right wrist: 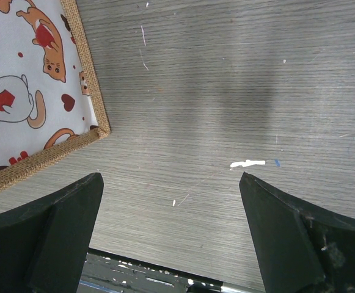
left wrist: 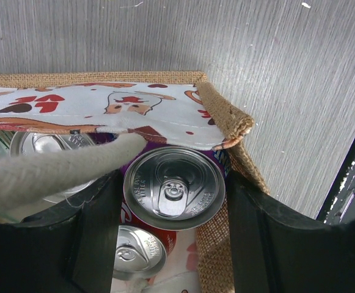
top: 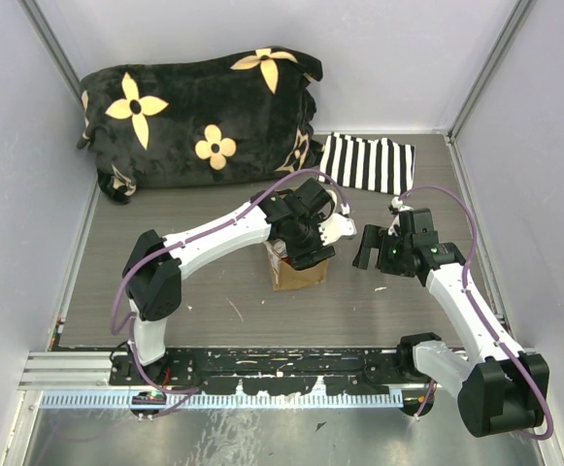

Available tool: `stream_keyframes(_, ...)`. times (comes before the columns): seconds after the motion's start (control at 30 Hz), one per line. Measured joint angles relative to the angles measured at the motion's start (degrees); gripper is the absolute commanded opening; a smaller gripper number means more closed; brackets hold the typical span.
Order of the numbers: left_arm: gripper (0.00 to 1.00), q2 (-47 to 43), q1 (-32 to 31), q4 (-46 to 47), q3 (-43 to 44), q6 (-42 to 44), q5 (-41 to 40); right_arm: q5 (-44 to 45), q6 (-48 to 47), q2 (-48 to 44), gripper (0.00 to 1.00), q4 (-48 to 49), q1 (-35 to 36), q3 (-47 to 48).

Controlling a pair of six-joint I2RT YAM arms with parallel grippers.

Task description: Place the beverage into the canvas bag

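Bag (top: 296,274): upright on surface (right wrist: 226,91), mouth up, under left claw
Left claw (left wrist: 174,204): part-open, clamped on can sides
Right claw (right wrist: 171,201): wide, empty, beside bag
Can (left wrist: 174,188): in bag mouth, above other cans (left wrist: 137,250)
Handling: rigid, smooth, likely weighty; grip mid-wall
Axis: vertical, tab end up

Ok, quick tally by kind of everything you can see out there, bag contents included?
Canvas bag: 1
Drink cans: 3 tops showing, all inside the bag, one gripped by the left gripper
Striped cloth: 1
Black flowered cushion: 1
Total: 6
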Motion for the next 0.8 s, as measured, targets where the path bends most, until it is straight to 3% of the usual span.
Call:
stream_keyframes(0.07, 0.77, 0.0, 0.0, 0.0, 0.0, -0.2, -0.1, 0.0, 0.0, 0.0, 1.0, 0.0, 0.0, 0.0)
stream_keyframes(0.17, 0.95, 0.0, 0.0, 0.0, 0.0, -0.5, -0.1, 0.0, 0.0, 0.0, 1.0, 0.0, 0.0, 0.0)
stream_keyframes(0.23, 1.0, 0.0, -0.1, -0.6, 0.4, -1.0, -0.4, 0.0, 0.0, 0.0, 1.0, 0.0, 0.0, 0.0)
stream_keyframes(0.53, 0.99, -1.2, -1.1, -2.9, 4.9, -3.3, -0.5, 0.0, 0.0, 0.0, 1.0, 0.0, 0.0, 0.0)
stream_keyframes(0.6, 0.9, -2.2, -1.4, -3.1, 5.9, -4.0, -0.2, 0.0, 0.0, 0.0, 1.0, 0.0, 0.0, 0.0)
stream_keyframes(0.7, 0.59, -3.9, -2.2, -3.4, 6.4, -4.9, 1.0, 0.0, 0.0, 0.0, 1.0, 0.0, 0.0, 0.0)
stream_keyframes(0.73, 0.44, -4.4, -2.4, -3.5, 6.4, -5.1, 1.3, 0.0, 0.0, 0.0, 1.0, 0.0, 0.0, 0.0)
stream_keyframes(0.8, 0.25, -5.0, -2.8, -3.7, 6.4, -5.7, 1.8, 0.0, 0.0, 0.0, 1.0, 0.0, 0.0, 0.0)
